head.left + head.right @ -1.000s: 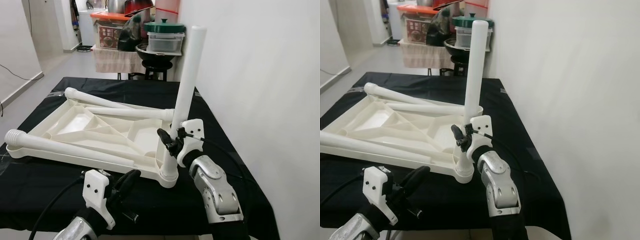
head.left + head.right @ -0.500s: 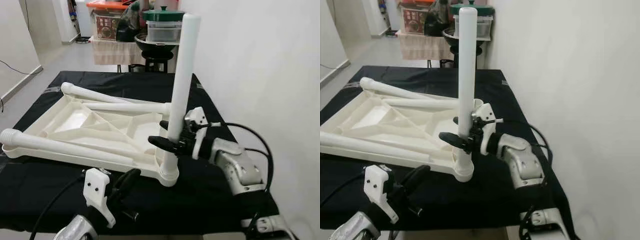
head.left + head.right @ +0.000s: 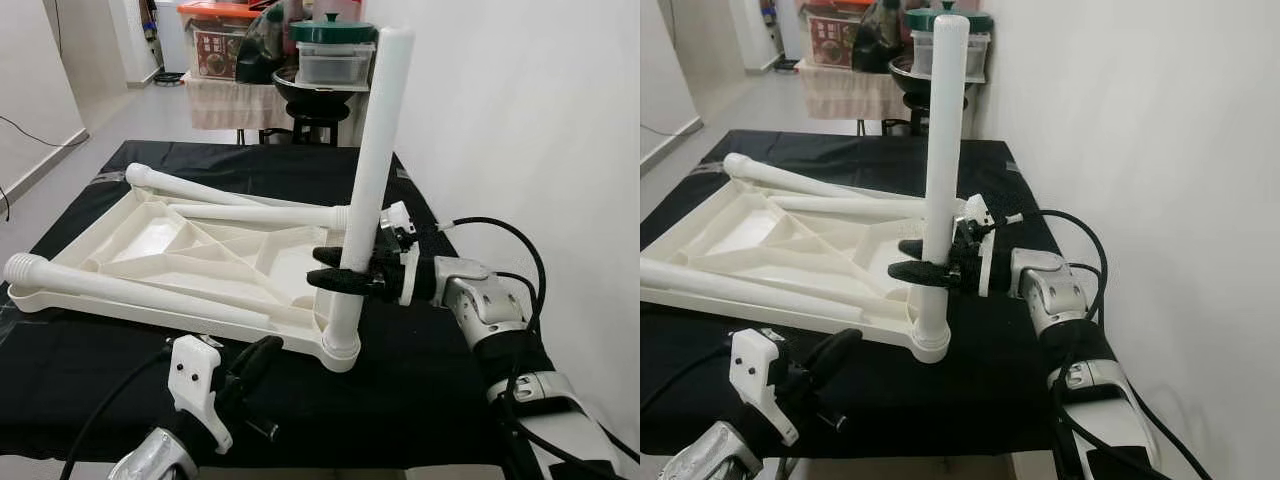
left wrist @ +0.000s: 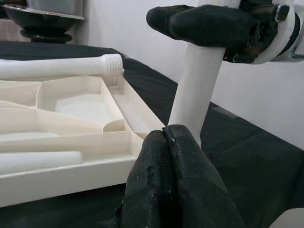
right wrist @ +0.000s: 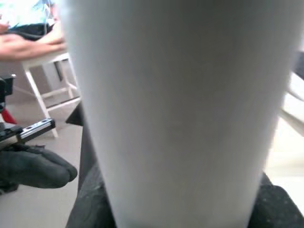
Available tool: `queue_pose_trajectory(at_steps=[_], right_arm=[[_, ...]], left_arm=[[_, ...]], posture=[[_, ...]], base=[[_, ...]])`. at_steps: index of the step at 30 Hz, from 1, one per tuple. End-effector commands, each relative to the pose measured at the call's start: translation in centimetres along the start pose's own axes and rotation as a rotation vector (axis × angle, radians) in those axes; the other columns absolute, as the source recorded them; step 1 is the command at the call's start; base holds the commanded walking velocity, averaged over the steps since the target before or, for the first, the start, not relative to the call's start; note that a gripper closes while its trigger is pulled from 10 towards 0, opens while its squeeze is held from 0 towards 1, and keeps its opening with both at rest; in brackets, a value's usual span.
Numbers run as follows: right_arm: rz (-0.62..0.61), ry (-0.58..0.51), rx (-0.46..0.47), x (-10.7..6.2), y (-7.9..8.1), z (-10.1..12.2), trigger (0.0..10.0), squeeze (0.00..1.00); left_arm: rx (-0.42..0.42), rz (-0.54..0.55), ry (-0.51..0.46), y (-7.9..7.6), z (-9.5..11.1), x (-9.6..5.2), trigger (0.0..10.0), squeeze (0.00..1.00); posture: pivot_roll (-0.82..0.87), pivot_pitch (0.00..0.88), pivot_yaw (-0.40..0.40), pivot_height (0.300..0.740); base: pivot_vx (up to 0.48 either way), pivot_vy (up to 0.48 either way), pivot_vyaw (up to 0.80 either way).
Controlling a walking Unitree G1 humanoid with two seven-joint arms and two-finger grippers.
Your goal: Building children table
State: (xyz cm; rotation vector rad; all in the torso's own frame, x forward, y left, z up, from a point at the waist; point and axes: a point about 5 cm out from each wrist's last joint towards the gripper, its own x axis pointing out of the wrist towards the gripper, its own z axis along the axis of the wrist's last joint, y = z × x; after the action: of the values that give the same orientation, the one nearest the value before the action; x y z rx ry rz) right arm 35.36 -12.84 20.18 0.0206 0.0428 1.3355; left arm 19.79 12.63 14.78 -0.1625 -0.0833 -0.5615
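An upside-down cream tabletop point(image 3: 160, 245) lies on the black-covered table point(image 3: 420, 400). One white leg point(image 3: 375, 150) stands upright in its near right corner socket point(image 3: 338, 348). My right gripper point(image 3: 335, 268) reaches in from the right and is shut on this leg low down, one black finger on each side. In the right wrist view the leg point(image 5: 180, 109) is very close. Loose legs lie across the tabletop: one along the near edge point(image 3: 130, 292), two at the far side point(image 3: 200, 193). My left gripper point(image 3: 262, 352) hovers shut and holding nothing just in front of the socket; its fingers point(image 4: 171, 180) point at the leg's base.
A white wall point(image 3: 520, 120) runs close along the table's right side. Beyond the far edge stand a stool with a black wok point(image 3: 315, 108) and stacked containers point(image 3: 335, 55). A black cable point(image 3: 510, 250) loops off my right arm. Open floor lies at the far left.
My right arm has swung from in front of the leg round to its right side, the gripper staying on the leg and turning level. The left gripper has stayed put.
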Motion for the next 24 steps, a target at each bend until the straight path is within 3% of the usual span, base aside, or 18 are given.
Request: queue_pose_trajectory(at_steps=[1, 5, 7, 8, 9, 10, 11, 12, 13, 14, 16, 19, 20, 22, 23, 24], right_arm=[[0.012, -0.007, 0.028, -0.3, 0.1, -0.6, 0.0, 0.00], [-0.058, -0.002, 0.006, -0.7, 1.0, -1.7, 0.0, 0.00], [-0.208, 0.003, 0.015, 0.3, 2.3, -3.1, 0.0, 0.00], [-0.554, -0.092, 0.081, 1.9, 2.5, -3.9, 0.0, 0.00], [-0.853, -0.123, 0.229, 2.3, 3.4, -5.4, 0.0, 0.00], [-0.853, -0.123, 0.229, 2.3, 3.4, -5.4, 0.0, 0.00], [-0.953, -0.058, 0.261, 2.7, 5.1, -6.9, 0.0, 0.00], [-0.953, -0.058, 0.261, 2.7, 5.1, -6.9, 0.0, 0.00], [-0.890, 0.016, 0.109, 3.8, 6.4, -6.6, 0.0, 0.00], [-0.890, 0.016, 0.109, 3.8, 6.4, -6.6, 0.0, 0.00], [-0.773, 0.045, 0.109, 4.2, 6.3, -6.9, 0.0, 0.00], [-0.762, 0.029, 0.133, 4.2, 5.9, -6.9, 0.0, 0.00], [-0.775, 0.030, 0.157, 4.0, 5.7, -7.0, 3.8, 0.00], [-0.779, 0.040, 0.152, 4.0, 5.7, -7.0, 3.8, 0.00], [-0.733, 0.009, 0.149, 4.2, 6.1, -6.4, 10.0, 0.00], [-0.696, -0.011, 0.146, 4.3, 6.3, -6.0, 10.0, 0.45]], left_arm=[[-0.007, 0.002, 0.011, -0.1, -0.2, -0.1, 10.0, 0.00], [-0.010, 0.000, 0.010, -0.2, -0.1, -0.2, 10.0, 0.00], [-0.012, -0.002, 0.010, -0.3, -0.1, -0.3, 10.0, 0.00], [-0.012, -0.002, 0.010, -0.2, 0.0, -0.5, 10.0, 0.00], [-0.011, -0.002, 0.010, -0.2, 0.1, -0.6, 10.0, 0.00], [-0.011, -0.002, 0.010, -0.2, 0.1, -0.6, 10.0, 0.00], [-0.011, -0.001, 0.009, -0.1, 0.2, -0.6, 10.0, 0.00], [-0.011, -0.001, 0.009, -0.1, 0.2, -0.6, 10.0, 0.00], [-0.008, 0.001, 0.010, 0.0, 0.2, -0.7, 10.0, 0.00], [-0.008, 0.001, 0.010, 0.0, 0.2, -0.7, 10.0, 0.00], [-0.008, 0.004, 0.012, 0.0, 0.1, -0.6, 10.0, 0.00], [-0.008, 0.004, 0.013, 0.1, 0.0, -0.6, 10.0, 0.00], [-0.006, 0.007, 0.012, 0.1, 0.0, -0.6, 10.0, 0.00], [-0.004, 0.010, 0.012, 0.1, 0.0, -0.6, 10.0, 0.00], [-0.002, 0.011, 0.011, 0.1, 0.0, -0.6, 10.0, 0.00], [-0.001, 0.012, 0.011, 0.1, -0.1, -0.6, 10.0, 0.00]], posture=[[0.03, 0.000, -0.097, 0.740], [0.02, 0.000, -0.100, 0.740], [0.02, 0.000, -0.103, 0.740], [0.01, 0.000, -0.108, 0.740], [0.00, 0.000, -0.097, 0.740], [0.00, 0.000, -0.097, 0.740], [0.00, 0.000, -0.097, 0.740], [0.00, 0.000, -0.097, 0.740], [-0.01, 0.000, -0.087, 0.740], [-0.01, 0.000, -0.087, 0.740], [0.00, 0.000, -0.097, 0.740], [0.01, 0.000, -0.097, 0.740], [0.00, 0.000, -0.098, 0.740], [0.00, 0.000, -0.098, 0.740], [0.00, 0.000, -0.098, 0.740], [0.00, 0.000, -0.095, 0.740]], base=[[0.000, 0.000, 0.00], [0.000, 0.000, 0.00], [0.000, 0.000, 0.00], [0.000, 0.000, 0.00], [0.000, 0.000, 0.00], [0.000, 0.000, 0.00], [0.000, 0.000, 0.00], [0.000, 0.000, 0.00], [0.000, 0.000, 0.00], [0.000, 0.000, 0.00], [0.000, 0.000, 0.00], [0.000, 0.000, 0.00], [0.000, 0.000, 0.00], [0.000, 0.000, 0.00], [0.000, 0.000, 0.00], [0.000, 0.000, 0.00]])
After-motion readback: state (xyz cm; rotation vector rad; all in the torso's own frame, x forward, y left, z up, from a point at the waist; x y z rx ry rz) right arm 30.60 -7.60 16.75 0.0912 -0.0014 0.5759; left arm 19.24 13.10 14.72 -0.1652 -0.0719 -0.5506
